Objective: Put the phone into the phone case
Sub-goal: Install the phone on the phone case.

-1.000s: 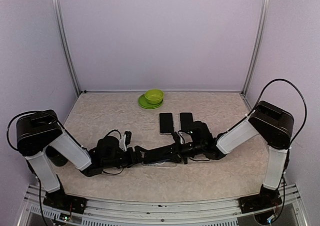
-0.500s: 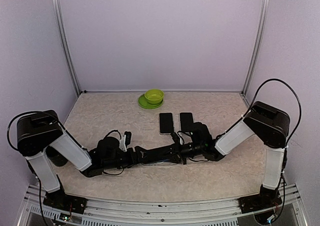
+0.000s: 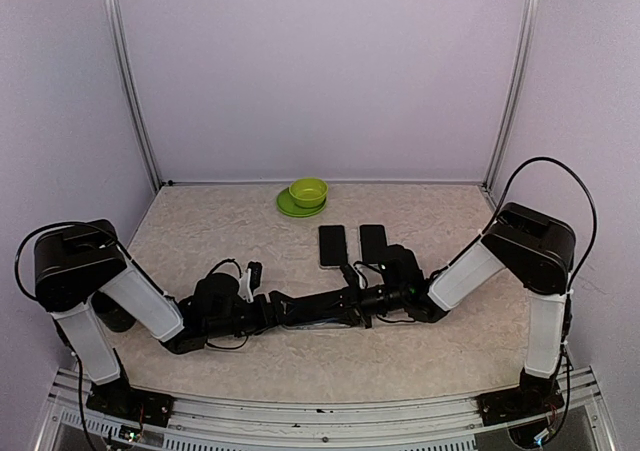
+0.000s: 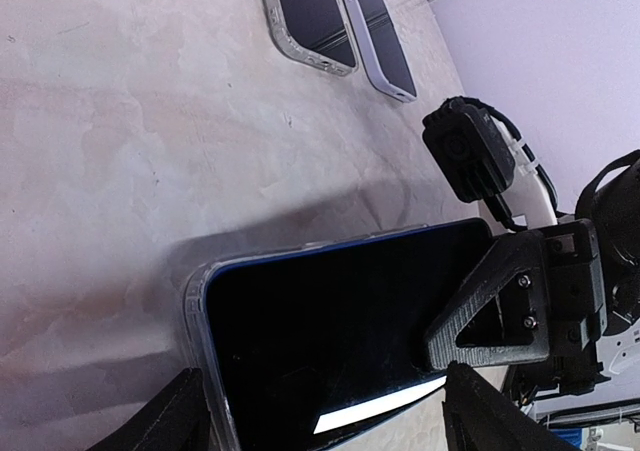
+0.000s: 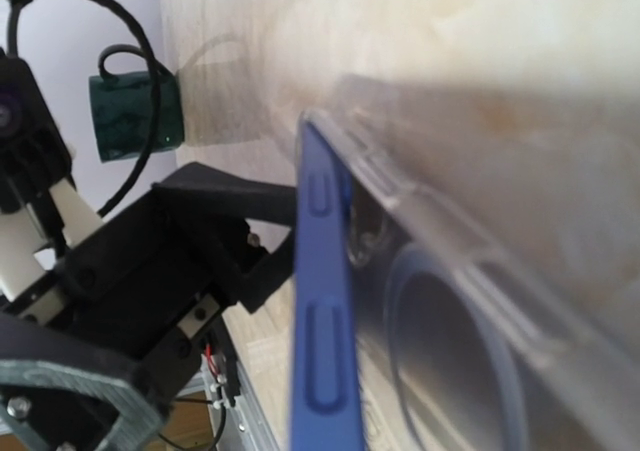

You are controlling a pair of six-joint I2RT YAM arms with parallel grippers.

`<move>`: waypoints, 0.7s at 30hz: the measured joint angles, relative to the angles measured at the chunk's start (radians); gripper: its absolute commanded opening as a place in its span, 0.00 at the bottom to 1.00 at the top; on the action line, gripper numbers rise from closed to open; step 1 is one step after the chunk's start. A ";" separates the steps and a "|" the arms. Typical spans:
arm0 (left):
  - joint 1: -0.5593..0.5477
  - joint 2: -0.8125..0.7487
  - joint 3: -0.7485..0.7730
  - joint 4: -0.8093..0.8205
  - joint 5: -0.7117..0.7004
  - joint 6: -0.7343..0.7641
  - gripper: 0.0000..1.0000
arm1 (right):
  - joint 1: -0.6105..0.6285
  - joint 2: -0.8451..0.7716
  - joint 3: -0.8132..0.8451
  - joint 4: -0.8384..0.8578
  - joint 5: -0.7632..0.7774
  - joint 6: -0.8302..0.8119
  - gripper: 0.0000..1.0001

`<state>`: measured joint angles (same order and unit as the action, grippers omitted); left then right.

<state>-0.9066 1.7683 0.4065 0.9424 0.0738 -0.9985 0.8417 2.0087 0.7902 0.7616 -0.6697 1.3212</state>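
Beige, marbled table [image 3: 440, 351] enclosed by lilac walls [image 3: 320, 71]; all positions are given from the phone case [image 4: 200, 311], a clear shell lying on the table towards its near edge, between the two arms.

Over the case lies the phone [image 4: 330, 321], screen up. In the right wrist view its blue side rail stands clear of the case rim, so that edge is not fully seated.

From the left of the case comes the left gripper [image 4: 320, 411]. Its fingers are spread wide, one at either side of the case's end. Whether they press on the case cannot be told.

From the right of the case comes the right gripper [image 4: 445, 339]. It is closed, and its triangular finger lies across the phone's right end. Whether it pinches the phone or only bears on it cannot be told.

Well to the left of the case, beside the left arm, stands a dark green cup [image 5: 135, 121].

Just behind the case lie a first spare handset [image 3: 333, 245] and a second spare handset [image 3: 373, 242], side by side.

Farther behind the case, near the back wall, a green bowl [image 3: 308, 190] sits on a green plate [image 3: 287, 208].
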 measured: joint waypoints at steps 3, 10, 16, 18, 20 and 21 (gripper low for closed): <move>0.000 0.000 0.000 0.000 -0.001 0.000 0.78 | 0.000 0.000 0.000 0.001 0.000 0.000 0.00; -0.007 -0.001 0.000 0.000 -0.003 0.000 0.79 | 0.000 -0.012 -0.029 0.019 0.001 -0.011 0.00; -0.018 -0.006 0.000 -0.010 0.007 0.000 0.78 | 0.000 -0.042 -0.066 0.023 -0.008 -0.021 0.00; -0.018 -0.008 0.000 -0.013 0.008 0.000 0.79 | 0.000 -0.053 -0.072 0.016 -0.009 -0.026 0.00; -0.018 -0.010 -0.003 -0.013 0.009 0.000 0.79 | 0.000 -0.065 -0.076 0.013 -0.011 -0.031 0.00; -0.018 -0.011 -0.004 -0.014 0.009 0.000 0.78 | 0.000 -0.070 -0.078 0.013 -0.011 -0.034 0.00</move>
<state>-0.9245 1.7569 0.4023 0.9287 0.0830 -0.9989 0.8421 1.9385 0.7124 0.7742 -0.6804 1.2869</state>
